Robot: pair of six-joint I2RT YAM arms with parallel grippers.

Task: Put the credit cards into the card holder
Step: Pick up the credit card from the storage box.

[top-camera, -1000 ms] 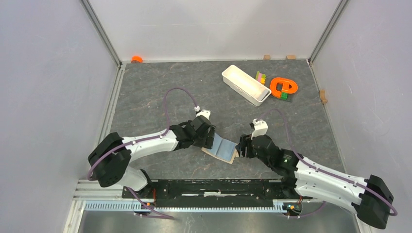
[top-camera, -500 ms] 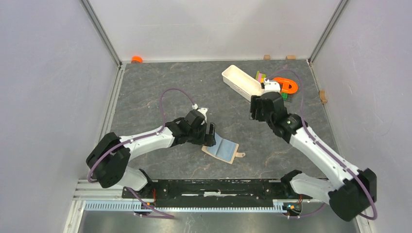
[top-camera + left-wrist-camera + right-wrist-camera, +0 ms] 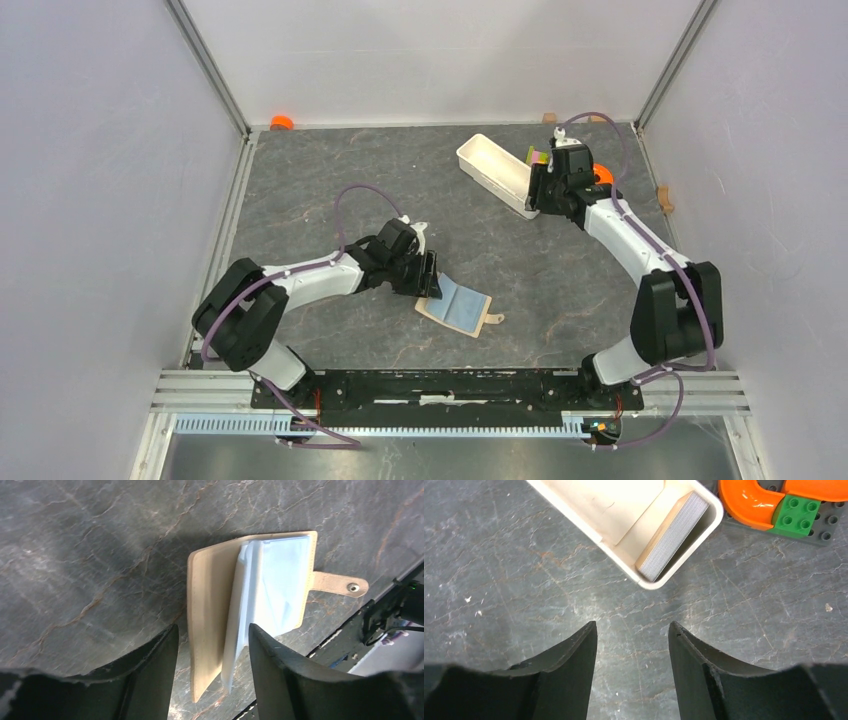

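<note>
Left gripper [image 3: 211,630] sits low over the table [image 3: 75,555], claw released. Its fingers straddle the near end of the card holder [image 3: 250,600], which lies spread open, pale lining up, snap tab out, probably so it can be pinned while a card slides in. Farther out, the right gripper [image 3: 632,625] hangs spread and empty just short of the white tray [image 3: 619,500], lined up on the credit cards [image 3: 672,535] stacked on edge in its end corner, with an orange piece [image 3: 749,505] and green brick [image 3: 796,515] just beyond.
</note>
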